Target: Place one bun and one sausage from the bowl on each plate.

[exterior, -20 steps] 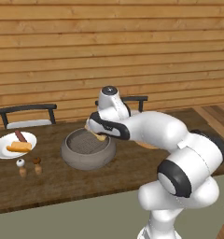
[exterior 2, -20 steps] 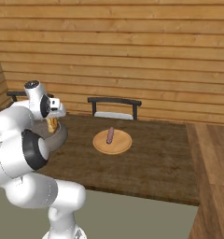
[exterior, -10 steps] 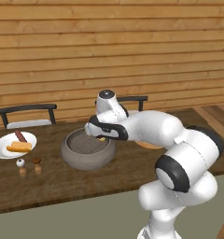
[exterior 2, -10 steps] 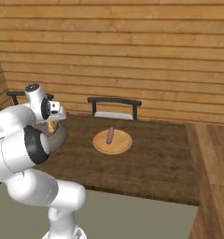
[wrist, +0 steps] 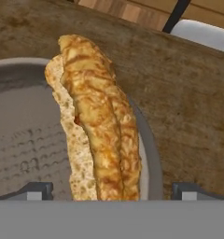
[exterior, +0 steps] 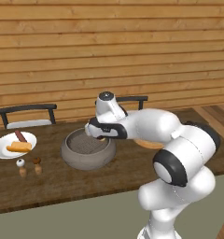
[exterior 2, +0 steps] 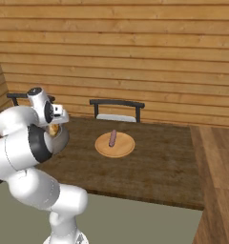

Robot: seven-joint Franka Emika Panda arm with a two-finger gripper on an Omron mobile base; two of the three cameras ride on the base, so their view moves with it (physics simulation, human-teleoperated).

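Note:
A golden bun [wrist: 100,135] leans lengthwise against the inner wall of the grey bowl [wrist: 149,158], near its rim. My gripper [wrist: 112,190] hangs open just above it, one fingertip [wrist: 37,190] on each side and neither touching. From the left base view the gripper [exterior: 97,134] is over the right rim of the bowl [exterior: 81,159]. The white plate [exterior: 2,148] at the left holds a bun [exterior: 18,148] and a sausage [exterior: 20,136]. The tan plate [exterior 2: 121,148] carries one sausage [exterior 2: 112,137].
Two small shakers [exterior: 30,165] stand on the wooden table in front of the white plate. Two dark chairs [exterior: 25,114] [exterior 2: 117,108] are pushed in at the table's far side. A plank wall runs behind.
The hand has sunk a little toward the bowl's right rim, with its jaws still wide. The plates and their food have not moved.

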